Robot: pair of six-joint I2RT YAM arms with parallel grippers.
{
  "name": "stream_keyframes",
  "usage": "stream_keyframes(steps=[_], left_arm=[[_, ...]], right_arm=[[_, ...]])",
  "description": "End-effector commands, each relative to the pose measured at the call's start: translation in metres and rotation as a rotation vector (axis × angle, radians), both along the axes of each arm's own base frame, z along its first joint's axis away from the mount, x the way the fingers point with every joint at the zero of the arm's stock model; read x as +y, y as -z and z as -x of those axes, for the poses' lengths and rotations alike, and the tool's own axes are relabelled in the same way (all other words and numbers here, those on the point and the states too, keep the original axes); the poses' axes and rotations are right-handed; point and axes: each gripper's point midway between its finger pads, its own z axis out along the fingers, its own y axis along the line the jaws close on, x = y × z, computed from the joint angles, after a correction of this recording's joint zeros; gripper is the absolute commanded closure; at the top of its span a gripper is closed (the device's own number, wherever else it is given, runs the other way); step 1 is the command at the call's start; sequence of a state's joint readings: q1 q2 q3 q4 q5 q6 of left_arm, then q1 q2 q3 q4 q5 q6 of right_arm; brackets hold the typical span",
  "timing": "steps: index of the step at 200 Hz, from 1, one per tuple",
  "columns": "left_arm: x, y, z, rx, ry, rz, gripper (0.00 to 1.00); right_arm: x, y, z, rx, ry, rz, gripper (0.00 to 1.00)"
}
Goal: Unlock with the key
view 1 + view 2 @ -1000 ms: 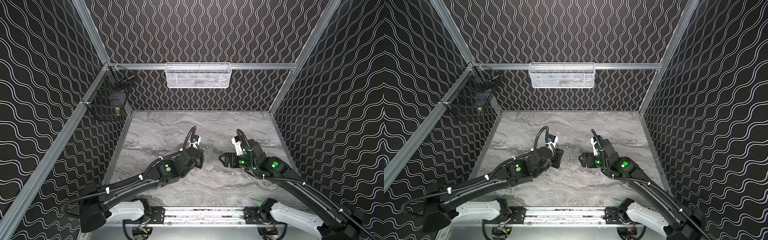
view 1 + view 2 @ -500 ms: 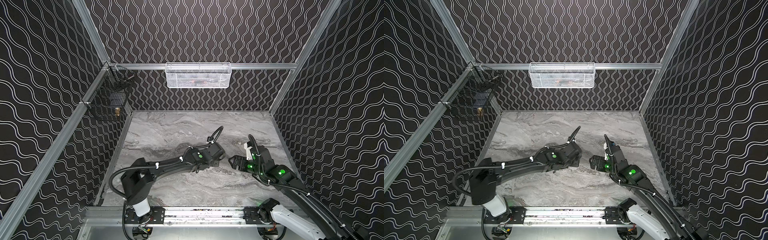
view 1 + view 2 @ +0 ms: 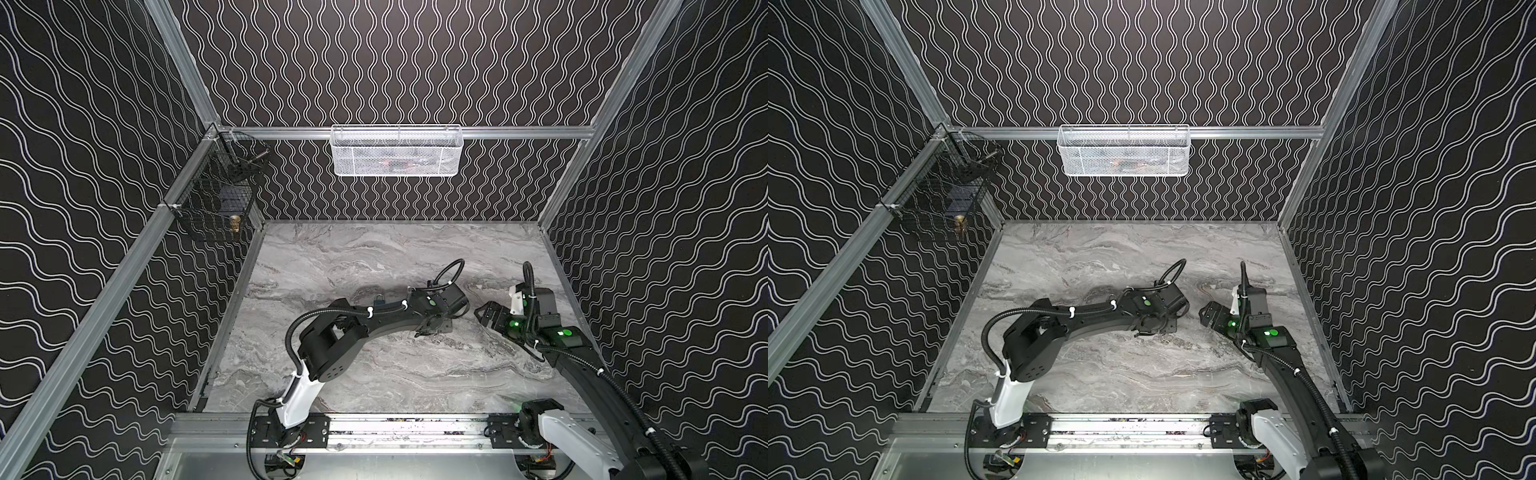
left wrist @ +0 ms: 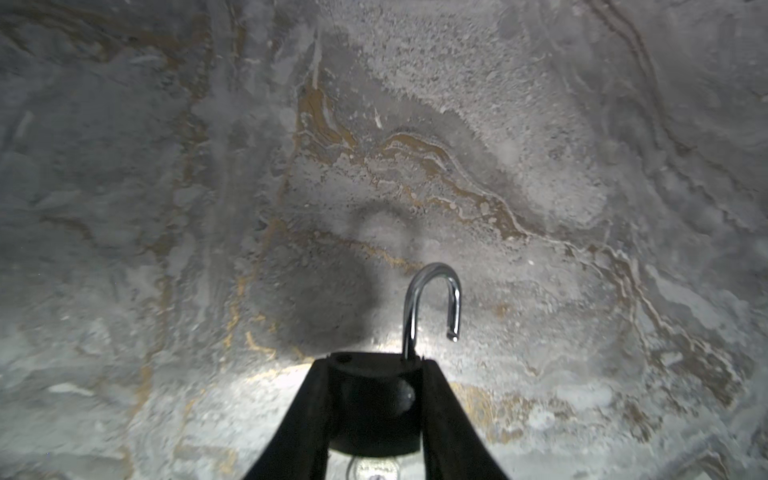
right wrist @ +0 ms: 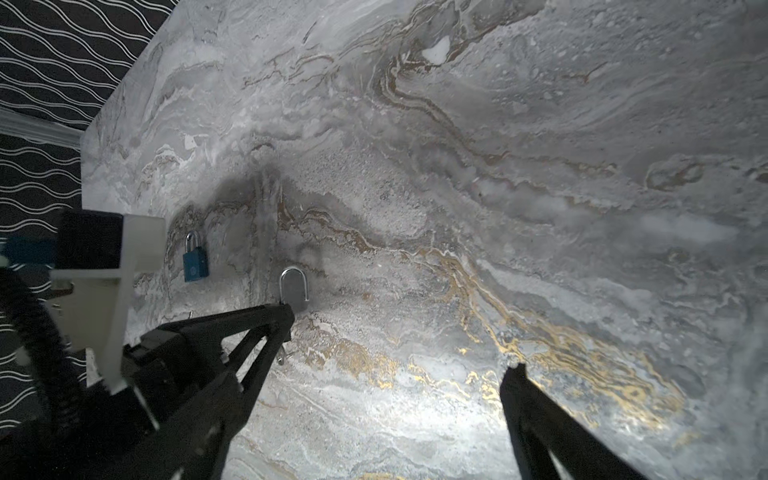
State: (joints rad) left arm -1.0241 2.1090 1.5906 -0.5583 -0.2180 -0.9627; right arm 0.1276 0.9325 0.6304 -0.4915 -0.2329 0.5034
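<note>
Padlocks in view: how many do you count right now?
2. A black padlock, shackle open, is clamped in the left gripper; a blue padlock lies on the table beside the left arm. Others may hide under the arms.

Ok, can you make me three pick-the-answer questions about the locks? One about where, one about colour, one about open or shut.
1. Where is the blue padlock? A in a cup; B on the marble table; C on a chair.
2. What colour is the held padlock in the left gripper? A red; B yellow; C black.
3. Its shackle is: A open; B latched; C missing.
Answers: 1 B, it lies on the marble; 2 C, its body looks black; 3 A, one shackle end hangs free.
</note>
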Motion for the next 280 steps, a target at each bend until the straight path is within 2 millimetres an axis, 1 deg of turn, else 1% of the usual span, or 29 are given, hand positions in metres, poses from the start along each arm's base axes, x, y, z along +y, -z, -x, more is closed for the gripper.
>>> stream_keyframes(steps=[1, 12, 33, 62, 93, 106, 121, 137, 150, 159, 173, 188, 192, 211, 221, 236, 249, 280], left_arm=[[0.005, 0.004, -0.003, 0.011, -0.038, -0.038, 0.98], [0.005, 0.007, -0.003, 0.015, -0.042, -0.045, 0.96], [0.003, 0.014, -0.003, 0.023, -0.05, -0.038, 0.94], [0.01, 0.021, -0.002, 0.028, -0.075, -0.064, 0.93], [0.009, 0.031, 0.003, 0.054, -0.085, -0.047, 0.87], [0.009, 0.035, 0.004, 0.063, -0.085, -0.055, 0.79], [0.01, 0.036, 0.005, 0.067, -0.087, -0.058, 0.73], [0.009, 0.033, 0.005, 0.065, -0.09, -0.037, 0.58], [0.007, 0.026, 0.004, 0.054, -0.09, -0.018, 0.45], [0.006, 0.021, 0.004, 0.048, -0.089, -0.007, 0.38], [0.006, 0.012, 0.003, 0.035, -0.083, 0.005, 0.33], [0.007, 0.001, 0.002, 0.018, -0.08, 0.029, 0.19], [0.006, -0.002, 0.003, 0.015, -0.078, 0.038, 0.17], [0.011, -0.019, 0.004, -0.016, -0.075, 0.064, 0.14], [0.017, -0.027, 0.005, -0.036, -0.083, 0.08, 0.02], [0.025, -0.045, 0.006, -0.077, -0.085, 0.122, 0.02], [0.037, -0.061, 0.009, -0.119, -0.083, 0.146, 0.02], [0.078, -0.093, 0.013, -0.212, -0.123, 0.17, 0.02]], right_arm=[[0.004, -0.005, -0.007, -0.034, -0.037, -0.032, 0.01], [0.004, -0.004, -0.008, -0.032, -0.038, -0.041, 0.01], [0.007, -0.002, -0.01, -0.026, -0.058, -0.051, 0.01], [0.009, -0.001, -0.01, -0.009, -0.08, -0.041, 0.02], [0.011, 0.0, -0.008, -0.002, -0.091, -0.055, 0.02], [0.011, 0.0, -0.007, -0.005, -0.09, -0.057, 0.02], [0.012, 0.002, -0.005, -0.008, -0.09, -0.063, 0.02], [0.013, 0.001, -0.003, -0.013, -0.095, -0.069, 0.02], [0.015, -0.002, -0.003, -0.024, -0.109, -0.079, 0.02], [0.017, -0.005, -0.004, -0.031, -0.116, -0.086, 0.02], [0.019, -0.008, -0.003, -0.041, -0.132, -0.09, 0.02], [0.021, -0.01, -0.003, -0.048, -0.144, -0.102, 0.03], [0.022, -0.011, -0.003, -0.051, -0.147, -0.105, 0.03], [0.024, -0.016, -0.001, -0.068, -0.152, -0.119, 0.03], [0.024, -0.018, 0.0, -0.079, -0.149, -0.122, 0.03], [0.025, -0.023, 0.0, -0.091, -0.153, -0.128, 0.03], [0.026, -0.027, 0.0, -0.091, -0.158, -0.135, 0.03], [0.031, -0.036, 0.0, -0.101, -0.164, -0.132, 0.03]])
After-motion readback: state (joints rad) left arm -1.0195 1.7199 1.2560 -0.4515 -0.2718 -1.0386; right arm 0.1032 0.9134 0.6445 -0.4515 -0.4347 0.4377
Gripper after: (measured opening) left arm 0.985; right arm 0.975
